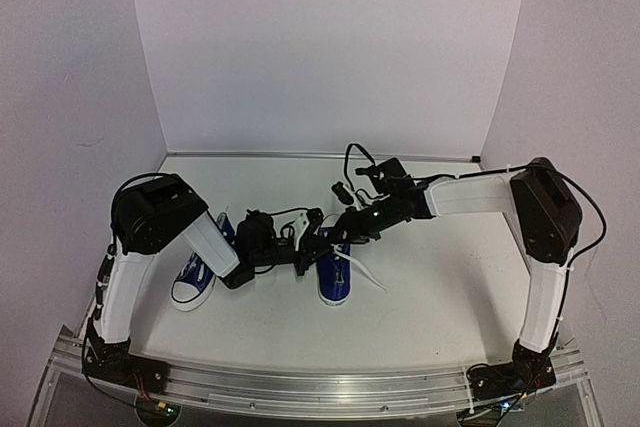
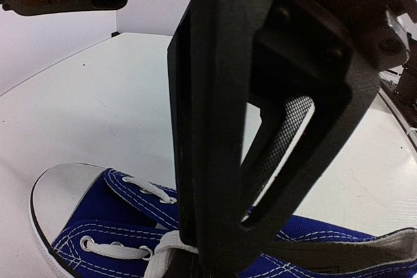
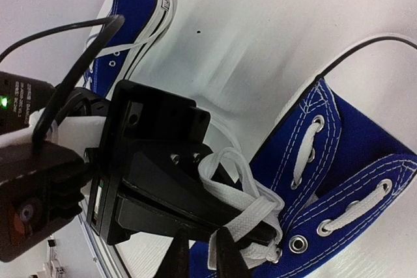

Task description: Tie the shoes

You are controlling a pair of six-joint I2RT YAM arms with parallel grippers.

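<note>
Overhead: two black-and-white robot arms reach inward from the near edge of a flat white table (image 1: 440, 287) and meet over one shoe.
Shoes: a pair of small blue canvas low-top sneakers with white rubber toe caps, lying well apart, toes toward the arm bases.
Left-side sneaker (image 1: 192, 285): lies under the left arm's forearm, with neither gripper on it.
Centre sneaker (image 1: 335, 282): lies near the table's middle, directly below both grippers; its metal eyelets are threaded with flat white lace (image 3: 251, 218).
Left gripper (image 2: 202, 252): its black fingers are pressed fully together just above the Centre sneaker's tongue, clamped on a bunch of white lace that loops around their tips.
Right gripper (image 3: 199, 257): its two dark fingers stand clearly apart, right beside the Left gripper's tips; the lace lies against them, and whether any of it sits in the gap cannot be told.
Loose lace end (image 1: 368, 277): trails off the Centre sneaker onto the table toward the right arm's side.
</note>
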